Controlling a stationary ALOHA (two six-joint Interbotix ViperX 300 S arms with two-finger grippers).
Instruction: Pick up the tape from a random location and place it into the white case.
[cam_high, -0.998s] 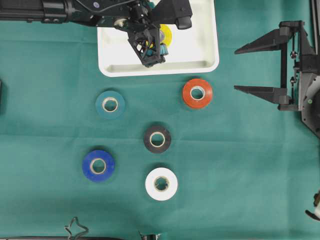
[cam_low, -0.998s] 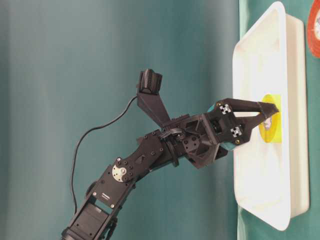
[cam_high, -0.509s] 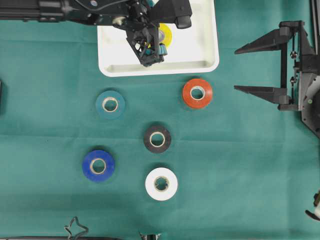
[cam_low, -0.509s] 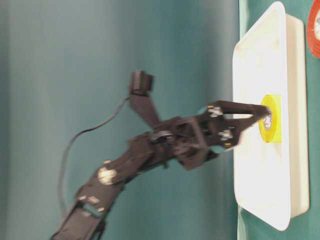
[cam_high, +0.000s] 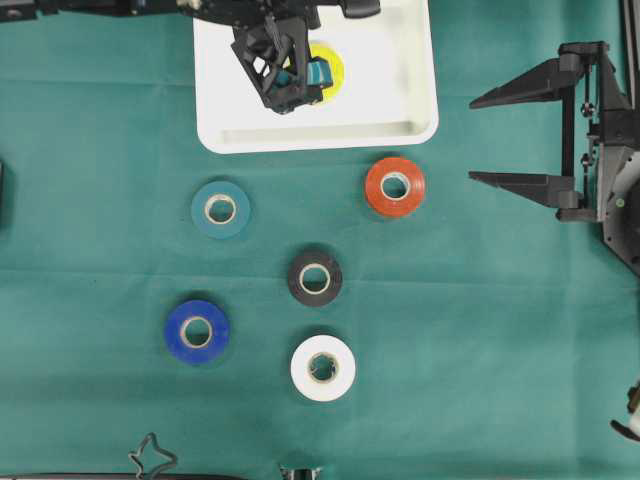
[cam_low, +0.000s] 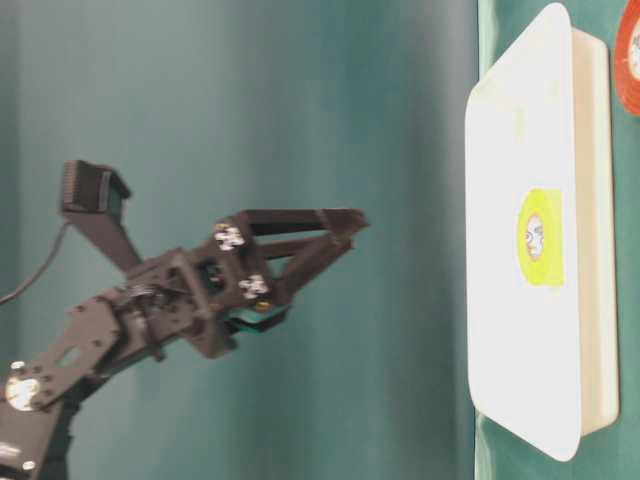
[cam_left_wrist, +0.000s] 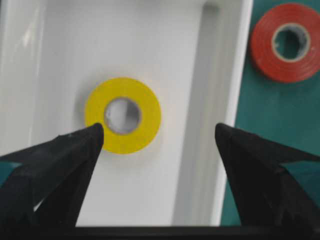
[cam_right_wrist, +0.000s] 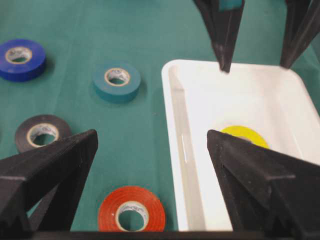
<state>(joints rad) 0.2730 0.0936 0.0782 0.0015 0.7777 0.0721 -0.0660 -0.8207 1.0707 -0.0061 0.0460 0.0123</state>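
A yellow tape (cam_high: 334, 62) lies flat in the white case (cam_high: 320, 138) at the top middle of the table; it also shows in the left wrist view (cam_left_wrist: 148, 121). My left gripper (cam_low: 346, 229) hangs open well above the case (cam_low: 520, 100), and nothing sits between its fingers (cam_left_wrist: 159, 131). My right gripper (cam_high: 471, 140) rests open at the right edge, clear of every roll. A red tape (cam_high: 376, 190) lies just below the case's right corner. Its jaws frame that red roll (cam_right_wrist: 150, 212) and the case's wall (cam_right_wrist: 185, 140).
On the green cloth lie a teal tape (cam_high: 203, 210), a black tape (cam_high: 297, 279), a blue tape (cam_high: 179, 332) and a white tape (cam_high: 343, 369). The left arm reaches in along the top edge from the left.
My left gripper has lifted up and back from the yellow tape, which stays in the case. The right arm has not moved.
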